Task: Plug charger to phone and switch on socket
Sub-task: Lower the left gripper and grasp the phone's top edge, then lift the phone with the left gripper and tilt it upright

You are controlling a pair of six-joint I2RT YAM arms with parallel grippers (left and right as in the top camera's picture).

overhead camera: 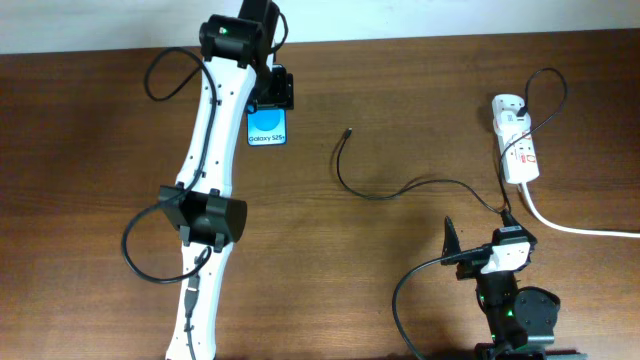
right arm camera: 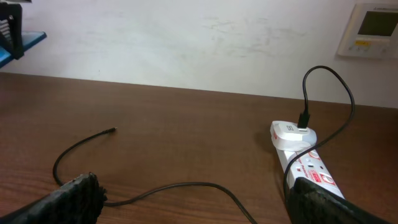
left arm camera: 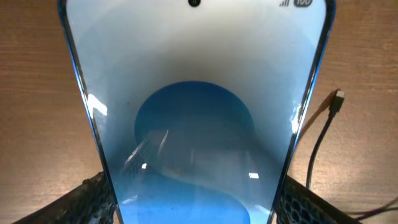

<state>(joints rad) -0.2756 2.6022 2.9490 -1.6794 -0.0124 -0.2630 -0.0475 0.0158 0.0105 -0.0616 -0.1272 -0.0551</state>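
Showing "Galaxy S25", the phone [overhead camera: 267, 128] sits clamped in the left end effector [overhead camera: 272, 102]; right end effector [right arm camera: 205, 200] gapes wide.

Had a dark brown wooden table [overhead camera: 90, 130] spread under everything, grain running side to side. Backed onto a plain white wall [right arm camera: 186, 37], a bit scuffed. Spotted a small off-white control panel [right arm camera: 372, 28] mounted up on that wall at the right, with a greyish screen, partly cut off by the frame.
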